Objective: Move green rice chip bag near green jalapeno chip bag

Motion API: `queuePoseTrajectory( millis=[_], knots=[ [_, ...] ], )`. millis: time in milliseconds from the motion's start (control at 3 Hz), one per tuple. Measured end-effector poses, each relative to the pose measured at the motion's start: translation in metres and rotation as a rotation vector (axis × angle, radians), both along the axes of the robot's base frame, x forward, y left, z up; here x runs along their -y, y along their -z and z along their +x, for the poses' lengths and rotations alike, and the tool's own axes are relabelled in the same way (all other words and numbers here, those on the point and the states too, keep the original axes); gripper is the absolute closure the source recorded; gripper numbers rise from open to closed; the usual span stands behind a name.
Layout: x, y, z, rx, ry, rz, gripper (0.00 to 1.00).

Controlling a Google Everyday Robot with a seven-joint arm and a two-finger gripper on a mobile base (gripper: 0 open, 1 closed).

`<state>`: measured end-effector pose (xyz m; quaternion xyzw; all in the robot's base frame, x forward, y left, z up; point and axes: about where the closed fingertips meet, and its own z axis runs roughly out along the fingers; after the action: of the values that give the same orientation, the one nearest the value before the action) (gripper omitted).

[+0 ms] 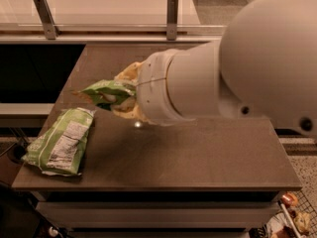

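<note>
Two bags are noted. The green rice chip bag is held clear of the table, clamped in the gripper, near the green jalapeno chip bag laid at the left edge.

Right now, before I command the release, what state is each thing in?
gripper: shut on the green rice chip bag, over the left half of the table.
green rice chip bag: held, wrinkled, roughly level, apparently clear of the table top.
green jalapeno chip bag: lying flat, label up, at the table's front-left corner, apart from the gripper.
</note>
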<state>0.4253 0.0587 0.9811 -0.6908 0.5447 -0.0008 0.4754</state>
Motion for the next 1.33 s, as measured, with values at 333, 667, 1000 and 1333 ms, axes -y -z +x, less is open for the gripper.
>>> queuePoseTrajectory(
  millis=[333, 667, 1000, 1333],
  knots=[
    [-0.008, -0.004, -0.008, 0.016, -0.036, 0.011, 0.82],
    [-0.012, -0.011, -0.011, 0.032, -0.039, 0.008, 0.58],
    [-0.016, -0.020, -0.015, 0.051, -0.044, 0.006, 0.36],
    [-0.022, -0.032, -0.020, 0.075, -0.051, 0.004, 0.13]
  ],
)
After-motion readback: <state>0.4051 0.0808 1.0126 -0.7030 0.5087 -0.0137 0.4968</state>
